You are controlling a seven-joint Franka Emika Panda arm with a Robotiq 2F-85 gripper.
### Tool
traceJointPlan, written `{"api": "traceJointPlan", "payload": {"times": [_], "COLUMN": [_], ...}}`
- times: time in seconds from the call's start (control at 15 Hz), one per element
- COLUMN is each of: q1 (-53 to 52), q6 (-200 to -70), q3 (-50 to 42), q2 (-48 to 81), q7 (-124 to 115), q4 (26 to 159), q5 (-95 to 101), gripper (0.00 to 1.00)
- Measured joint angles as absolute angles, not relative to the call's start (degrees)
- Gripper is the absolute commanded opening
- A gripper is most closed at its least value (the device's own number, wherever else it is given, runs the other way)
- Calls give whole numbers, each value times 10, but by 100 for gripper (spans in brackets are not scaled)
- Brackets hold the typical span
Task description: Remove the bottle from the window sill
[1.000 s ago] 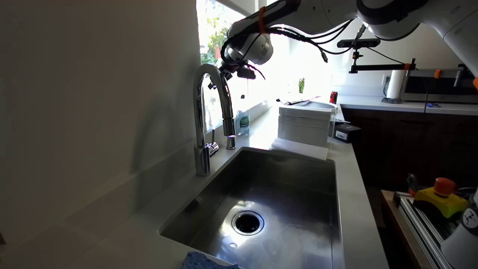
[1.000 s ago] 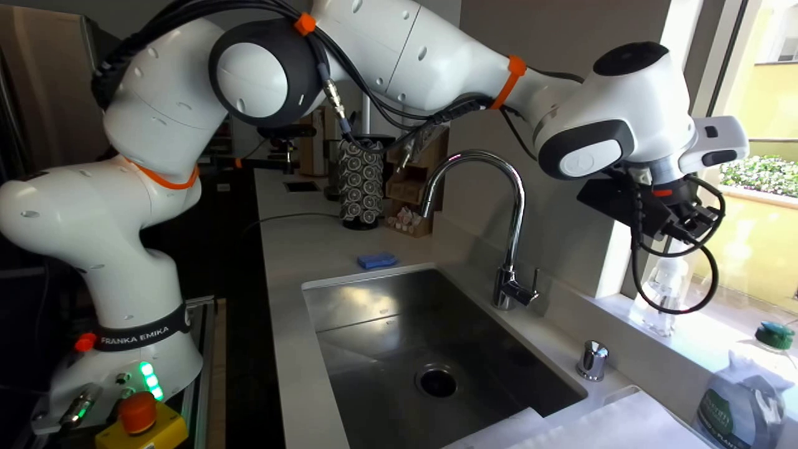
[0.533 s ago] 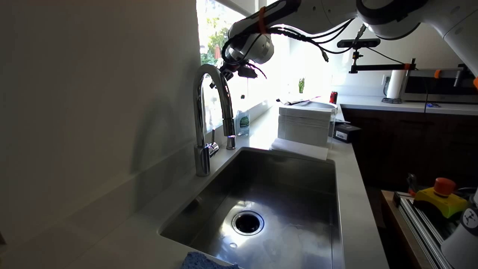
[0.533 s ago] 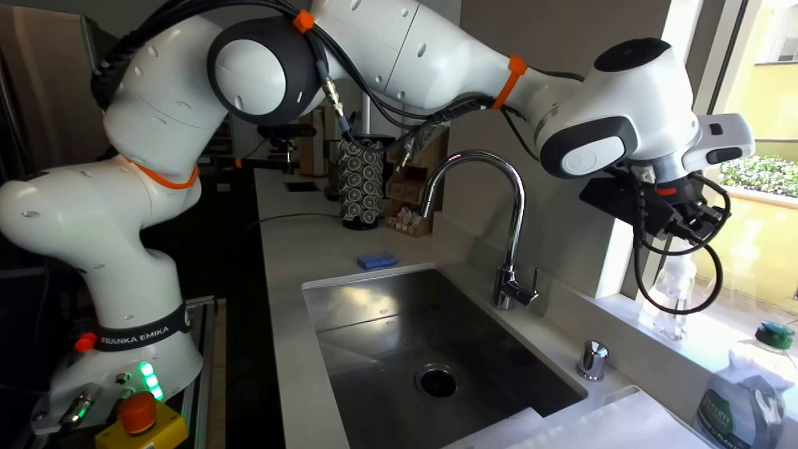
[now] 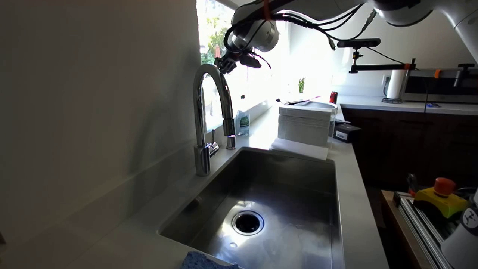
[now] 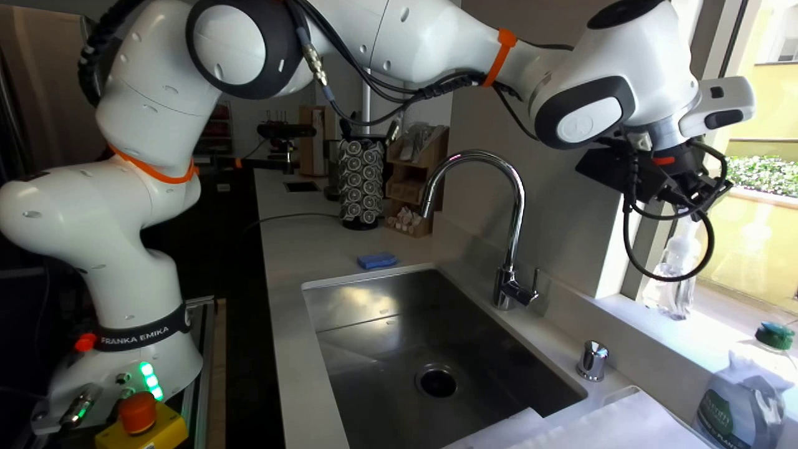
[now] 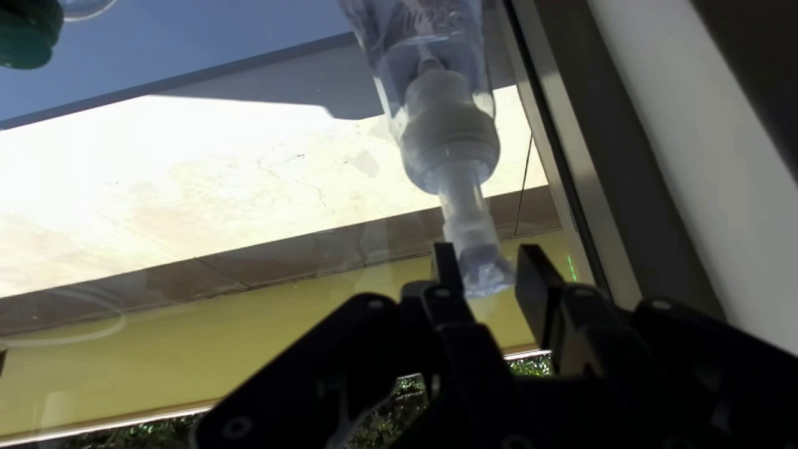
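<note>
Clear pump bottle (image 7: 447, 137), near upright, above pale window sill (image 6: 714, 340).

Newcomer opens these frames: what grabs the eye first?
The big white arm, arching across an exterior view toward the bright window. Next, in the wrist view, the clear pump bottle, its pump head between the jaws of the gripper. Then the steel sink, low in both exterior views.

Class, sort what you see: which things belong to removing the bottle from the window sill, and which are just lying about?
Belongs to the job:
clear pump bottle
end effector, closed on that bottle
window sill

Just lying about:
blue sponge
green-capped bottle
red can
paper towel roll
black box
</note>
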State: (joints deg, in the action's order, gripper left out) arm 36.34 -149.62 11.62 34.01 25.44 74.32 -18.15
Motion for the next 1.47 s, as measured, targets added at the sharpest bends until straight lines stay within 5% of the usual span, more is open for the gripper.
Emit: {"api": "traceJointPlan", "payload": {"times": [0.6, 1.2, 1.27, 1.33, 1.47], "q1": [395, 306, 292, 280, 259], "q6": [-1424, -1370, -1370, -1370, -1378], "q3": [110, -23, -37, -49, -69], "q2": [186, 65, 61, 59, 58], "q7": [255, 282, 282, 281, 268], "q4": [899, 1067, 1078, 1086, 1090], "q5": [-205, -251, -251, -251, -251], "gripper": [7, 7, 40, 55, 68]}}
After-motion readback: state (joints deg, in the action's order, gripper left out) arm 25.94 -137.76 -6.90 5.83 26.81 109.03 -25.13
